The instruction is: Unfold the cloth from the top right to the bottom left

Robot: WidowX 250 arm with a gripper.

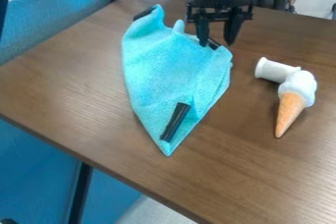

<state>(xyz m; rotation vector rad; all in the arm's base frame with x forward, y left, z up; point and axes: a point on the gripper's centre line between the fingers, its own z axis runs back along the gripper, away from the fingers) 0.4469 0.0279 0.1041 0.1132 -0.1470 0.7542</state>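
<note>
The gripper hangs at the cloth's top right corner, its two fingers apart. Its left fingertip is beside a small black piece at that corner; whether they touch I cannot tell. The light blue cloth lies folded in a rough triangle on the table, its narrow point towards the front. A black strip lies on the cloth near that point, and another dark piece shows at its top left corner.
A white cylinder and a toy ice cream cone lie right of the cloth on the wooden table. The table's front edge slants from the left down to the bottom middle. Blue chairs stand beyond its left side.
</note>
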